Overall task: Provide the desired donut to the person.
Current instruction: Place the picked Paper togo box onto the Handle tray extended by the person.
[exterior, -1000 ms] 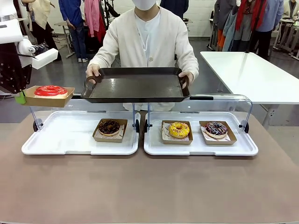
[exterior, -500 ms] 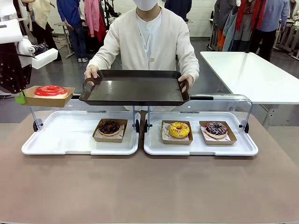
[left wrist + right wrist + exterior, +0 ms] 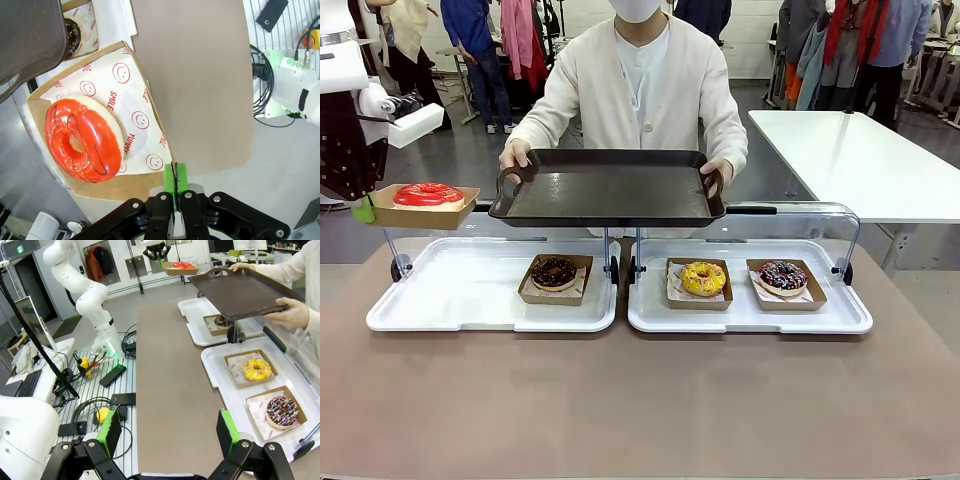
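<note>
Gripping one rim only, left gripper (image 3: 175,175) fingers are closed on the brown cardboard tray (image 3: 116,186) of the red-glazed donut (image 3: 100,146); sagging could spill it; right gripper (image 3: 169,432) fingers are spread open.

Left gripper (image 3: 362,208): cut off by picture's left edge. Chocolate donut (image 3: 75,36): half hidden behind dark tray (image 3: 30,35).
</note>
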Controlling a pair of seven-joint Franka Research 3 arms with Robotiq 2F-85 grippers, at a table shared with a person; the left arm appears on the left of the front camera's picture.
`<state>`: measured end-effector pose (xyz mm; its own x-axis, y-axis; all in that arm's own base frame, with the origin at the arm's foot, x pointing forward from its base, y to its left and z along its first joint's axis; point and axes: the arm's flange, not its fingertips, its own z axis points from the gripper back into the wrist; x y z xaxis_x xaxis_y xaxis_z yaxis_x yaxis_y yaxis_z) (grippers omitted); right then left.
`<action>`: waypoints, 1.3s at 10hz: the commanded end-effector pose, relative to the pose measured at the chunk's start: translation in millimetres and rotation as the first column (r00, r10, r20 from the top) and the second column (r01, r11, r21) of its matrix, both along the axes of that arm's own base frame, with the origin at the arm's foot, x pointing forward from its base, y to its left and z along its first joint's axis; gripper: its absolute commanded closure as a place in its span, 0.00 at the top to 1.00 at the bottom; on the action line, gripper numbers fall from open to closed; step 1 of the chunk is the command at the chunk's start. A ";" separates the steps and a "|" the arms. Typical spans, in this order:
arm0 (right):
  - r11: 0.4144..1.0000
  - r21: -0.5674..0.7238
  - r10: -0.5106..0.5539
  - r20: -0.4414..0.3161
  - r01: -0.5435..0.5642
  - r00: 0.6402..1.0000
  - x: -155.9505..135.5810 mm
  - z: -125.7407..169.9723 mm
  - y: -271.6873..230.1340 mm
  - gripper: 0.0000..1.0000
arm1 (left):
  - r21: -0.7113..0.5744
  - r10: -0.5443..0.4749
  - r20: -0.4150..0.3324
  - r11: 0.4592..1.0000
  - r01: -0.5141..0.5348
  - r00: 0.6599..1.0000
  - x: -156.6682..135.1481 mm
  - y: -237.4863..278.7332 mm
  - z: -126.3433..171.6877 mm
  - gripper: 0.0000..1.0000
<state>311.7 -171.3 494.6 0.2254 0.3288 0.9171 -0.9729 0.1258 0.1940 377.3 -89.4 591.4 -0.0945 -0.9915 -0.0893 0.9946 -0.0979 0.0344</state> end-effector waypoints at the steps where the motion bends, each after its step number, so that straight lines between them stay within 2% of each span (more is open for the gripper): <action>1: 1.000 0.009 0.003 0.007 -0.003 1.000 0.2 0.4 -0.8 1.00 | 0.000 0.000 0.000 1.000 0.000 1.000 0.0 0.0 0.0 0.01; 2: 1.000 0.009 0.003 0.007 -0.003 1.000 0.2 0.4 -0.8 1.00 | -0.041 0.004 0.043 0.999 -0.002 0.999 6.2 1.4 25.3 0.01; 3: 1.000 0.009 0.003 0.007 -0.003 1.000 0.2 0.4 -0.8 1.00 | -0.029 -0.028 0.092 0.999 0.031 0.995 17.8 -10.2 52.7 0.01; 5: 1.000 0.009 0.003 0.007 -0.003 1.000 0.2 0.4 -0.8 1.00 | -0.025 -0.054 0.132 0.998 0.058 0.990 49.1 -37.2 90.9 0.01; 7: 1.000 0.009 0.003 0.007 -0.003 1.000 0.2 0.4 -0.8 1.00 | -0.015 -0.121 0.141 0.992 0.124 0.983 76.2 -83.4 110.3 0.01; 10: 1.000 0.009 0.003 0.007 -0.003 1.000 0.2 0.4 -0.8 1.00 | -0.012 -0.180 0.117 0.983 0.182 0.977 116.2 -139.4 87.6 0.01; 13: 1.000 0.009 0.003 0.007 -0.003 1.000 0.2 0.4 -0.8 1.00 | -0.050 -0.162 0.091 0.985 0.167 0.983 134.9 -153.5 47.3 0.01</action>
